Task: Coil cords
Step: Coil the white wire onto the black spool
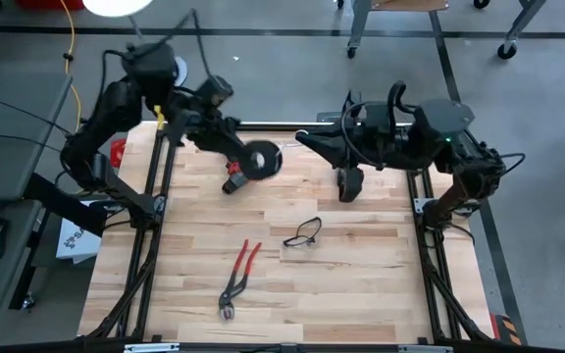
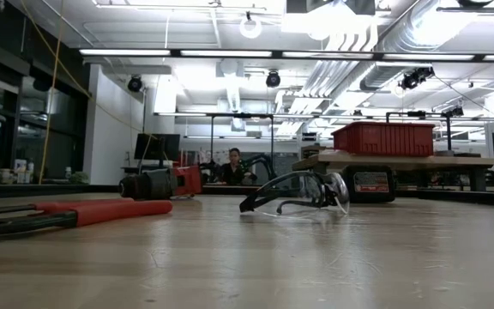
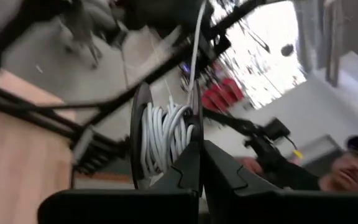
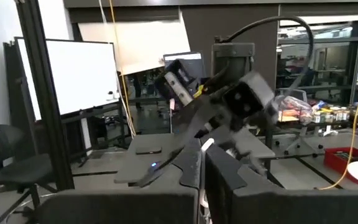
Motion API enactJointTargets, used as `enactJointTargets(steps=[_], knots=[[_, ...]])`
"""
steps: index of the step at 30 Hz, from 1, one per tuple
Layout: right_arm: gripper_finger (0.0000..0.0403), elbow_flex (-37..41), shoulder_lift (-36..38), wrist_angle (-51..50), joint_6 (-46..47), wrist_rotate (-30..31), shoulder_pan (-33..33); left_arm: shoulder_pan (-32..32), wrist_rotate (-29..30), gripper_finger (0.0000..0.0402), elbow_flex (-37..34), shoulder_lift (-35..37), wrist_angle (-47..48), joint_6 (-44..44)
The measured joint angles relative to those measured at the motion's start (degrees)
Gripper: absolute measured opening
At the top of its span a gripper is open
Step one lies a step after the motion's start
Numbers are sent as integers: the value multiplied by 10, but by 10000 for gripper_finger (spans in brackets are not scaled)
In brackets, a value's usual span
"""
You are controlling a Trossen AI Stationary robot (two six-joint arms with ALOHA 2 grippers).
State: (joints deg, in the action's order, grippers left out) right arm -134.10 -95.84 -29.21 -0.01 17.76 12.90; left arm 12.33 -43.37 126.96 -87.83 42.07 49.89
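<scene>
The black round spool (image 1: 260,159) hangs above the far part of the table, and my left gripper (image 1: 245,154) is shut on it. In the left wrist view the spool (image 3: 143,137) is seen edge-on, with the white cord (image 3: 163,134) wound between its two discs. One strand (image 3: 196,43) leaves the winding in a straight line. My right gripper (image 1: 304,138) stands just right of the spool, pointing at it, shut on a bit of white cord (image 4: 207,145). Neither gripper shows in the low view. My left gripper pinches the rim of one spool disc (image 3: 194,127) between its two fingers. The fingers come level from the table's far left. The spool is lifted clear of the table. My right gripper pinches the white cord (image 4: 207,145) at its fingertips, level, coming from the table's right. How the strand runs from there does not show.
Red-handled pliers (image 1: 238,279) lie near the table's middle front, with clear safety glasses (image 1: 303,232) to their right. A red and black tool (image 1: 231,183) lies under the spool. Black frame rails (image 1: 155,206) border the table. A person (image 3: 347,165) sits beyond it.
</scene>
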Motion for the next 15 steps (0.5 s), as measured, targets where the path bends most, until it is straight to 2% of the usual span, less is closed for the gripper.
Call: enactJointTargets(steps=[4,7,15], knots=[[0,0,-2,1,2,-34,-19,-22,-29,0,0,-25,-3,25],[0,0,-3,4,11,-51,-28,-32,-59,0,0,-43,-49,49],[0,-1,-24,31,12,-97,-36,-48,-132,0,0,-102,-358,225]])
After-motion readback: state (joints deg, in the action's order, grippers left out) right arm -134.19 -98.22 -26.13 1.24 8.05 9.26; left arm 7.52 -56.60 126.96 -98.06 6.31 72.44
